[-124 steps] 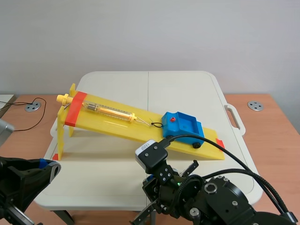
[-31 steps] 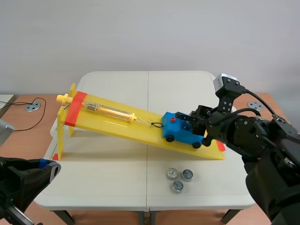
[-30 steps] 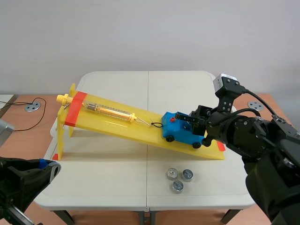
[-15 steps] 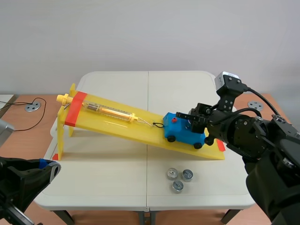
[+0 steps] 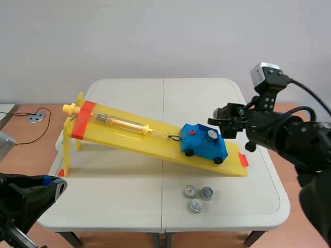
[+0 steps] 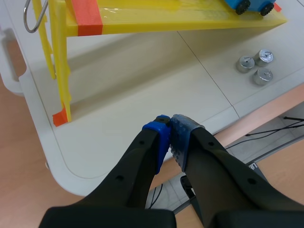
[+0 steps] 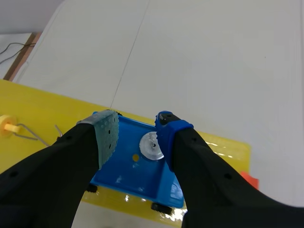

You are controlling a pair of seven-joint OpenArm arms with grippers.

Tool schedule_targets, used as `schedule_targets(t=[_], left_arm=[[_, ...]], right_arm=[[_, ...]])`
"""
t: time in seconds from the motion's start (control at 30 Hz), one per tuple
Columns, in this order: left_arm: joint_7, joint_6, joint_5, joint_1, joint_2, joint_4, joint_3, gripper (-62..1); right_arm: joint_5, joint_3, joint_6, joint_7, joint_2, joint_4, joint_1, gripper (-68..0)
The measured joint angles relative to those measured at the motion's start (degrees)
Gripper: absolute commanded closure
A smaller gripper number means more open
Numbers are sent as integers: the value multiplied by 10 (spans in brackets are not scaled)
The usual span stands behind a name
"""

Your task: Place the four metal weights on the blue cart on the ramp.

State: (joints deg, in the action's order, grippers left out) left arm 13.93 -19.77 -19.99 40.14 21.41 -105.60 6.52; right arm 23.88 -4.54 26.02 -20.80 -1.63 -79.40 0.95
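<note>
The blue cart (image 5: 203,146) stands low on the yellow ramp (image 5: 120,137), tied by a hook to a spring scale (image 5: 121,123). One metal weight (image 5: 210,135) lies in the cart's tray; the right wrist view shows the weight (image 7: 153,144) inside the cart (image 7: 124,164). Three more weights (image 5: 197,196) rest together on the table in front of the ramp, also seen as weights (image 6: 257,65) in the left wrist view. My right gripper (image 5: 228,120) hovers open above and just right of the cart, holding nothing. My left gripper (image 6: 171,136) is shut and empty over the table's near left edge.
The ramp's tall legs (image 6: 59,71) stand at the left, close ahead of my left gripper. The white table (image 5: 119,199) has a handle (image 5: 258,128) at its right edge. Round metal discs (image 5: 282,117) sit on the wooden surfaces on either side.
My right gripper has let go of a weight in the cart, then risen and drawn back to the right. The cart shifted slightly on the ramp. The left arm stayed put.
</note>
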Motion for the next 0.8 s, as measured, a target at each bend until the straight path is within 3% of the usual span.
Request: schedule_targets(t=[0.2,0.47,0.6,0.8], left_arm=[[0,0,0,0,0,0,0,-29],[0,0,0,0,0,0,0,-29],[0,0,0,0,0,0,0,-29],[0,0,0,0,0,0,0,-29]], right_arm=[[2,0,38,-10,-70,-108,-73,-208],[2,0,92,-23,-151,-199,-184,-207],[2,0,109,-33,-174,-222,-230,-207],[-10,5,112,-36,-179,-222,-264,-207]])
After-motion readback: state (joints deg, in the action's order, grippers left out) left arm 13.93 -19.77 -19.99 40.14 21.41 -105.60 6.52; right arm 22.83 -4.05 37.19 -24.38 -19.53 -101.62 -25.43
